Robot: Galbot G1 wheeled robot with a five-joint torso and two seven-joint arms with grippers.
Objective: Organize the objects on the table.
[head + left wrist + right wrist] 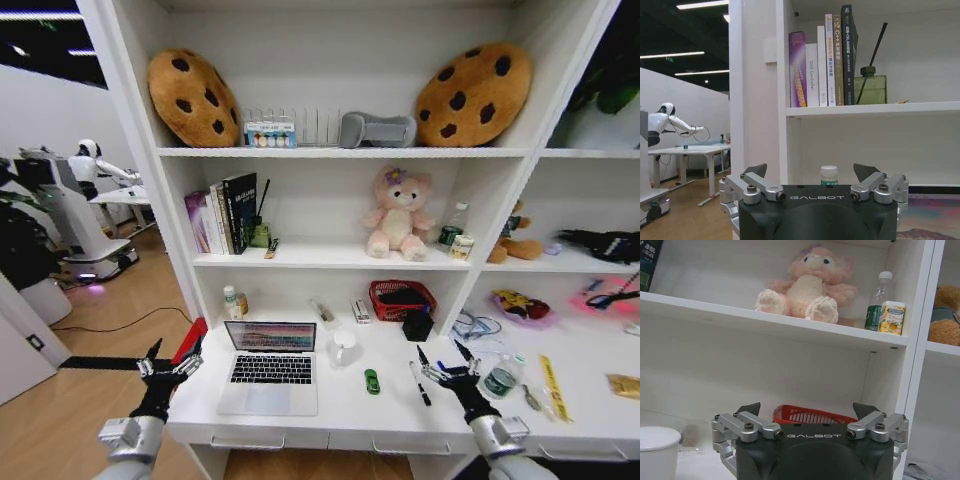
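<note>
A silver laptop [268, 366] stands open on the white table [340, 405], left of centre. A tiny green toy [372, 381] and a black marker [420, 383] lie to its right. A small white-capped bottle [233, 301] stands behind the laptop and also shows in the left wrist view [829, 175]. My left gripper [175, 360] is open with nothing in it, hovering at the table's left edge beside the laptop; seen from its wrist [812, 172] it points at the bottle. My right gripper [445, 362] is open and holds nothing, just right of the marker, facing the shelves [807, 410].
A white mug [343, 347], a red basket [402, 298] and a black box [417, 325] stand at the back of the table. A green-labelled bottle [500, 378] is close to the right gripper. Shelves above hold books [822, 65], a pink plush [810, 282] and cookie cushions [192, 96].
</note>
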